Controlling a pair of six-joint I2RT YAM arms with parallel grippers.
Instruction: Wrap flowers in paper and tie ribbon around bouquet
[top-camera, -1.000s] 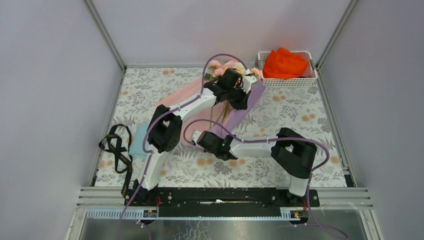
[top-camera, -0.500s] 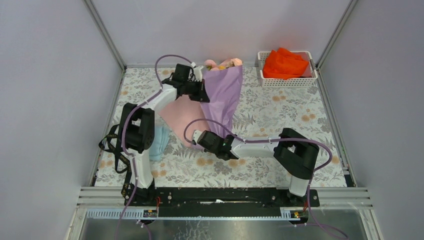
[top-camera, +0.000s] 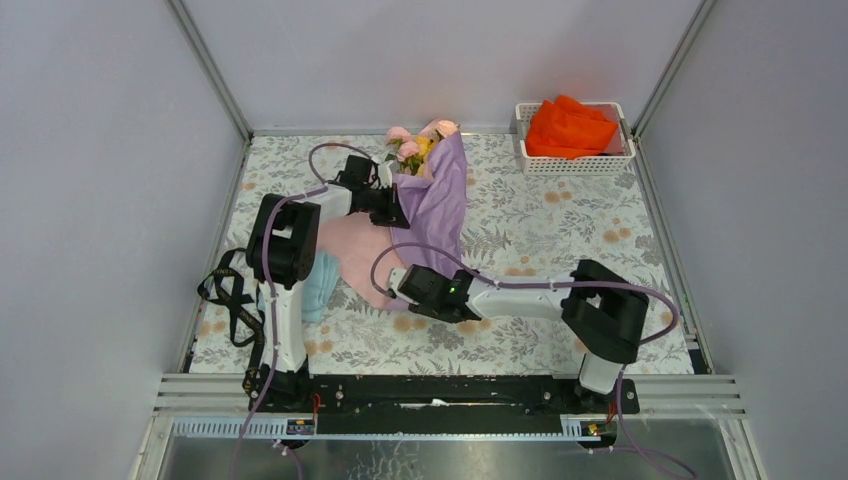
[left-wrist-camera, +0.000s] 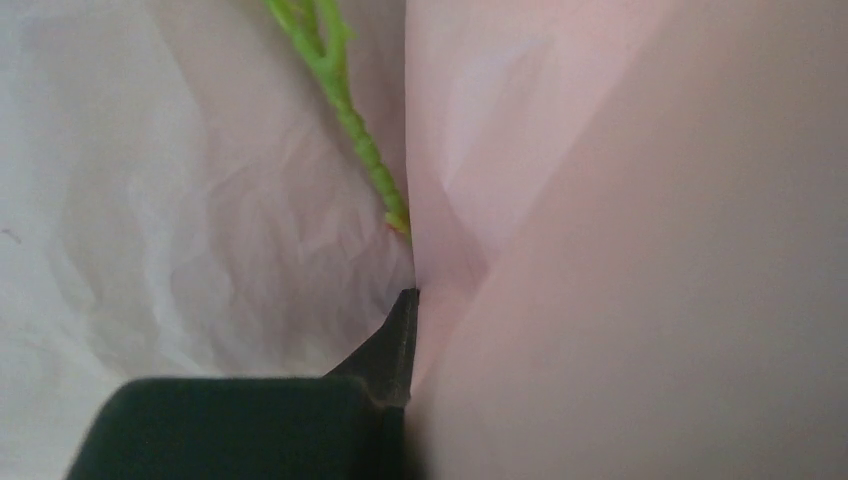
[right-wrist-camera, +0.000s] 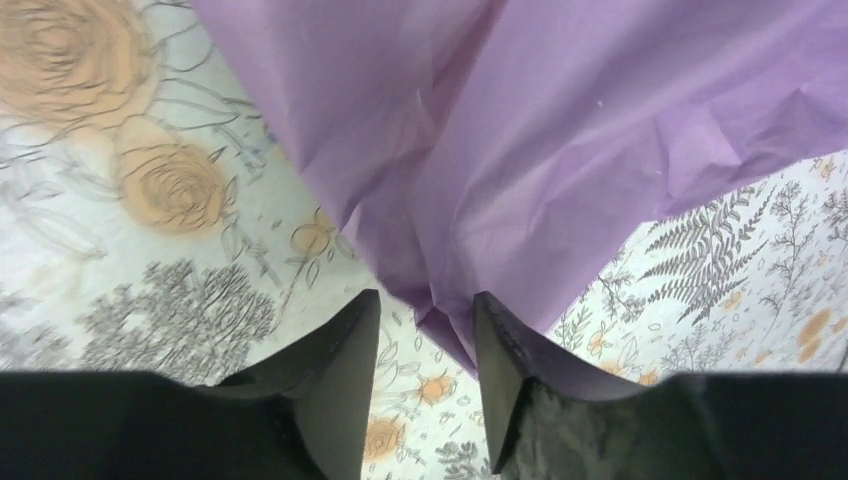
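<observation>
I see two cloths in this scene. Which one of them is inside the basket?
The orange cloth, in the white basket at the far right corner. The light blue cloth lies on the table beside the left arm.

The top view looks down from high behind the near edge over the whole surface (top-camera: 560, 235). Both wrist views sit very close to the paper (top-camera: 440, 205), which all three views share.

White arms (top-camera: 520, 298) with chunky black joints (top-camera: 285, 240), lilac cables (top-camera: 335, 150), black pincer fingers (right-wrist-camera: 335, 400)
</observation>
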